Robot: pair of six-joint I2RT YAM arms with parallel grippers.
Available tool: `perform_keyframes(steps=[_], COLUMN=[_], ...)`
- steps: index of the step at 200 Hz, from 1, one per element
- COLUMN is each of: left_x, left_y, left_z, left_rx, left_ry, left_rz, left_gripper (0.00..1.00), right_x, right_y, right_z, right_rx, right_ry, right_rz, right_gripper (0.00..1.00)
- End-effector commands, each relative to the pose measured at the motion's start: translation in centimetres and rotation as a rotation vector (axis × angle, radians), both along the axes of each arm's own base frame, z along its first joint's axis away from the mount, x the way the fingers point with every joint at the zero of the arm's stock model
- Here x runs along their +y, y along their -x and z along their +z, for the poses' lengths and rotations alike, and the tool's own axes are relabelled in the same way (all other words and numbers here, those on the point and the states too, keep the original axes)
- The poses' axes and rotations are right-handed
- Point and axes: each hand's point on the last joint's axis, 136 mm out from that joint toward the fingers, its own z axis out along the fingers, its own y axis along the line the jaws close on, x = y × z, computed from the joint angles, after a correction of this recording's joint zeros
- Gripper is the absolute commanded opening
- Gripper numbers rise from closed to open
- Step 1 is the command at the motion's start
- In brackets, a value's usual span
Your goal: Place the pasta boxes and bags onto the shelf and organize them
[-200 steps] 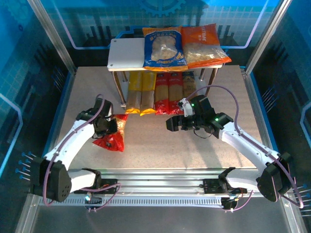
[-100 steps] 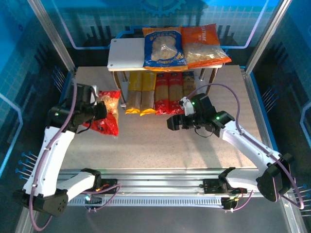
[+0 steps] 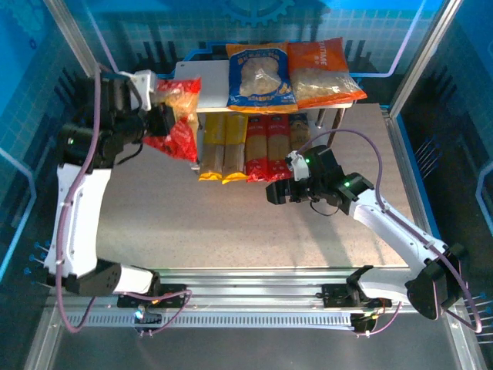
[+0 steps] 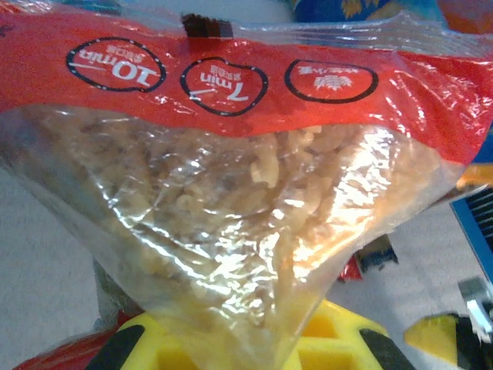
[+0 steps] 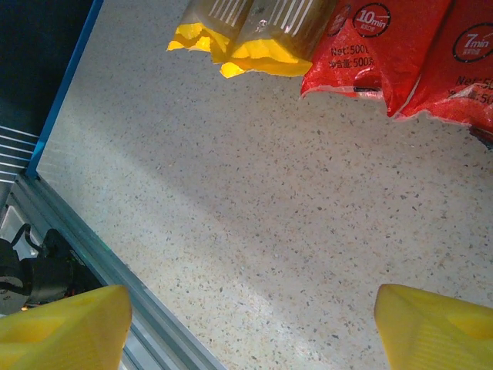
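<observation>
Two bags — blue bag (image 3: 260, 77), orange bag (image 3: 323, 73) — lie on the shelf (image 3: 196, 86); the red bag (image 3: 176, 116) hangs raised at its left end, pinched by the left pincer (image 3: 159, 118). Right pincer (image 3: 276, 193) spread wide above the table (image 3: 231, 223).

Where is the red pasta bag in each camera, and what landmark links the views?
Top external: red bag, held up by the left tool at the shelf's left end.
Left wrist: red bag spans the frame, above the yellow fingers.
Right wrist: table, yellow spaghetti packs at top.
Landmark: yellow spaghetti packs, under the shelf in top external.
</observation>
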Motion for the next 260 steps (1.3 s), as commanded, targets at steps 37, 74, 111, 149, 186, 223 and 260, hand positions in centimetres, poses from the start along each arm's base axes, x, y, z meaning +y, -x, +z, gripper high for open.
perform_keyframes(steps=[37, 74, 111, 149, 186, 223, 260], left_x=[-1.2, -0.9, -0.9, -1.1, -1.6, -1.8, -2.8], left_y=[-7.3, -9.8, -11.5, -13.2, -15.1, -16.5, -17.9], left_z=[8.5, 9.3, 9.4, 8.7, 7.2, 4.8, 2.4], left_rx=[-0.303, -0.372, -0.398, -0.390, -0.357, -0.304, -0.244], left_ry=[-0.006, 0.028, 0.078, 0.128, 0.162, 0.154, 0.176], left_rz=[-0.018, 0.034, 0.064, 0.089, 0.100, 0.112, 0.101], left_gripper=[0.00, 0.00, 0.00, 0.00, 0.00, 0.00, 0.04], right_x=[-0.3, -0.3, -0.1, 0.1, 0.0, -0.3, -0.5], right_y=[-0.4, -0.5, -0.6, -0.8, -0.8, -0.9, -1.0], right_z=[0.5, 0.0, -0.3, -0.5, -0.8, -1.0, -1.1], right_rx=[0.005, 0.015, 0.024, 0.027, 0.029, 0.032, 0.033], right_ry=[0.010, 0.019, 0.015, 0.018, 0.021, 0.019, 0.012], right_rz=[-0.016, -0.021, -0.015, -0.010, -0.009, -0.013, -0.018], right_gripper=[0.83, 0.83, 0.83, 0.83, 0.83, 0.83, 0.83])
